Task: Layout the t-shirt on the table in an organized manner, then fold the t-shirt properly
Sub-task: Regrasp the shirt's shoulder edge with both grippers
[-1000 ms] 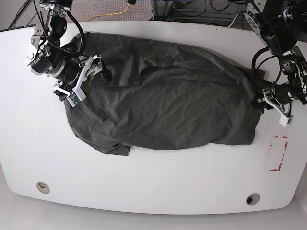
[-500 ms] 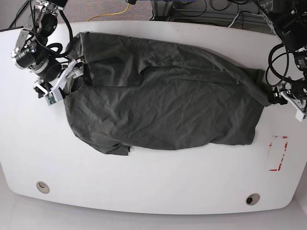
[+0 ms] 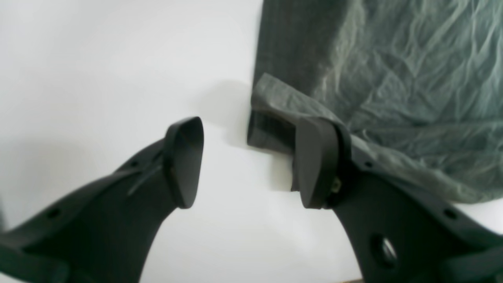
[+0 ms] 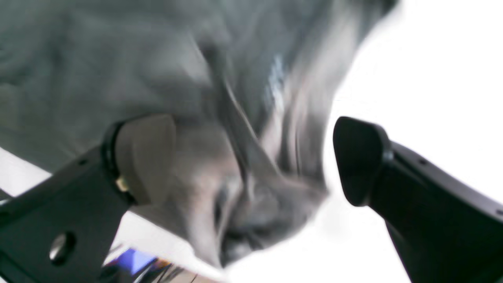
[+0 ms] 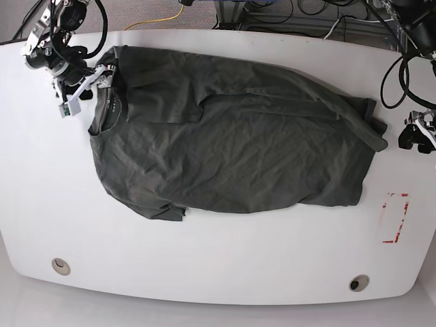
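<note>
The dark charcoal t-shirt (image 5: 231,143) lies spread and wrinkled across the white table (image 5: 218,259), its collar (image 5: 109,102) at the left. My right gripper (image 5: 85,85) hovers at the shirt's far-left edge beside the collar. In the blurred right wrist view it (image 4: 251,161) is open, with t-shirt (image 4: 137,67) cloth lying under the gap. My left gripper (image 5: 417,133) stands just off the shirt's right edge. In the left wrist view it (image 3: 251,163) is open over bare table (image 3: 98,78), and a folded corner of the t-shirt (image 3: 393,78) lies behind its right finger (image 3: 318,161).
A red tape rectangle (image 5: 395,218) marks the table at the right, near the shirt's lower corner. Two round grommet holes (image 5: 60,266) (image 5: 358,282) sit near the front edge. Cables (image 5: 163,17) run on the floor beyond the far edge.
My left gripper let go of the shirt's right edge and drew off to the right. My right gripper moved left, still over the cloth, and the shirt's left edge now lies flatter with the collar showing.
</note>
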`<state>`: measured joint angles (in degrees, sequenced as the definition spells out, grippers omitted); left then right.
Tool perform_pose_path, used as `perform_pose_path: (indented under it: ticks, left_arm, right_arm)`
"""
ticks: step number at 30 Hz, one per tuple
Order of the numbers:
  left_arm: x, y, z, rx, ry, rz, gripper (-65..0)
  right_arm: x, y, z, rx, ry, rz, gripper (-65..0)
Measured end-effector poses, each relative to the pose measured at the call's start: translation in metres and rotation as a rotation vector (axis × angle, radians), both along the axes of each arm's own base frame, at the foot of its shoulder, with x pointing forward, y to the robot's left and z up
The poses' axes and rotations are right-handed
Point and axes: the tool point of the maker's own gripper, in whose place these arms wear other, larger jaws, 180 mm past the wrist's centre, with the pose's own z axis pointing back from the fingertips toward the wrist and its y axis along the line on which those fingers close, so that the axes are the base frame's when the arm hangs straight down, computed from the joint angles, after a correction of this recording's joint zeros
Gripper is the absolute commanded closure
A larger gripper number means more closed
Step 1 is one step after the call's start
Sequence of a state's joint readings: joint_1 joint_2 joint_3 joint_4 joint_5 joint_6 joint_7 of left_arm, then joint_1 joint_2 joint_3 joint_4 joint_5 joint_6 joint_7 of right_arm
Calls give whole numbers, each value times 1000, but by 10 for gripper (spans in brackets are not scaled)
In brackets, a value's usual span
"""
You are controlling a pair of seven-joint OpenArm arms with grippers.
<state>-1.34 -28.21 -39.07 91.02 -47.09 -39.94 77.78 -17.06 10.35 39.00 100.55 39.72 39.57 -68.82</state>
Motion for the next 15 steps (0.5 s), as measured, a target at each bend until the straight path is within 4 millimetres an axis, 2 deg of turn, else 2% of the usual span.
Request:
perform_pose_path:
  ticks: [3, 5, 10, 15]
  left_arm:
    - [0, -11, 13, 23, -47, -40, -353]
    - [-4, -15, 15, 38, -48, -57, -353]
    - [-19, -9, 16, 68, -39, -35, -353]
    - [-22, -4, 18, 77, -46, -15, -353]
  right_arm:
    - [-8, -7, -10, 36, 25, -45, -602]
    - [-11, -13, -14, 45, 33, -70, -602]
    - [-10, -23, -12, 25, 32, -78, -602]
    - [-10, -27, -10, 18, 30, -80, -601]
